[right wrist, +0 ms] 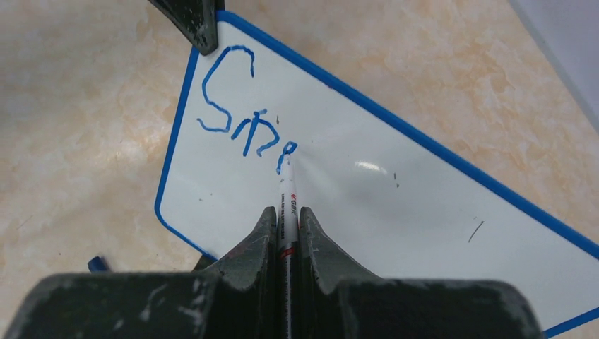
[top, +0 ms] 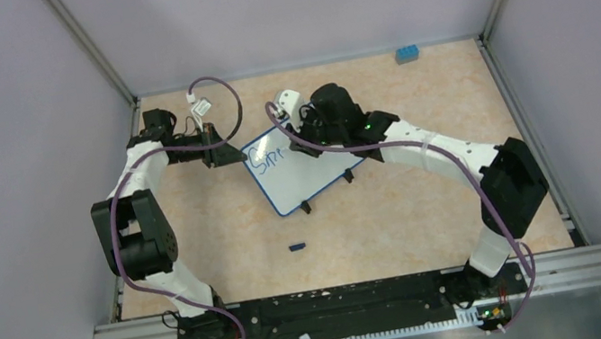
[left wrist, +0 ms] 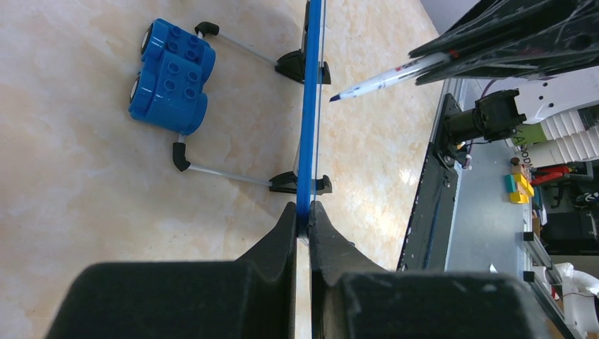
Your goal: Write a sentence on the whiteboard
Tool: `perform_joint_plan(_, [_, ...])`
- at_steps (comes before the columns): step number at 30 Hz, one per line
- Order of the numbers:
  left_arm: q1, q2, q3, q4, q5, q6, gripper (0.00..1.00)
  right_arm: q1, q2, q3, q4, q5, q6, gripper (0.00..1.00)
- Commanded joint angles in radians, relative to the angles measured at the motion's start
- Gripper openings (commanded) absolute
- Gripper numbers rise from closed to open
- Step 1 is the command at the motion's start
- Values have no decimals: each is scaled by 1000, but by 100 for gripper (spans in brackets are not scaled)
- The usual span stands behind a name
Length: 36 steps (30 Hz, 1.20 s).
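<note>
Opened on the left wrist view, nearest the lens: found the left gripper (left wrist: 302, 212) pinched shut on the whiteboard (left wrist: 309, 106), gripping its thin blue frame edge-on. Picked out two black feet (left wrist: 304, 67) with wire struts behind, and a knobbly blue brick (left wrist: 171, 74) beyond on the mottled tabletop (left wrist: 70, 198). Caught the marker (left wrist: 385, 76) tip just beside the writing face; could not call contact.

Switched to the right wrist: saw the right gripper (right wrist: 286, 215) closed tight round the slim white marker barrel, tip at the last stroke of the sentence (right wrist: 240, 116), only its first few blue letters down. Noted a glossy, slick writing face and rounded corners.

Cut to the top view: placed the whiteboard mid-tabletop, nearer the far edge, a little left of centre. Reckoned it light, stiff and prone to skating or tipping under pen pressure. Judged the frame corner the right hold, clear of the ink.
</note>
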<state>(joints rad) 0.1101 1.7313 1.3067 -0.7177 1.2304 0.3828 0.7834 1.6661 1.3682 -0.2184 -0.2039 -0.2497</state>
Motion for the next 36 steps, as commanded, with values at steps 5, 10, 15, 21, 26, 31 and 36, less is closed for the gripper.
perform_joint_plan(5, [-6, -29, 19, 3, 12, 5, 0, 4, -6, 109, 12, -4, 11, 0])
perform_joint_plan(10, [-6, -31, 17, 3, 11, 6, 0, 5, 19, 120, 15, 4, 5, 0])
perform_joint_plan(15, [-6, -28, 20, 3, 11, 8, 0, 4, 41, 123, 21, 14, -3, 0])
perform_joint_plan(21, [-6, -25, 21, 1, 7, 9, 0, 5, 54, 104, 36, 37, -17, 0])
perform_joint_plan(26, [-6, -27, 19, 0, 5, 10, 0, 5, 60, 98, 33, 49, -22, 0])
perform_joint_plan(31, [-5, -29, 17, -2, 0, 13, 0, 4, 42, 96, 17, 34, -18, 0])
perform_joint_plan(36, [-6, -31, 20, -5, 0, 16, 0, 4, -20, 92, -15, -23, -6, 0])
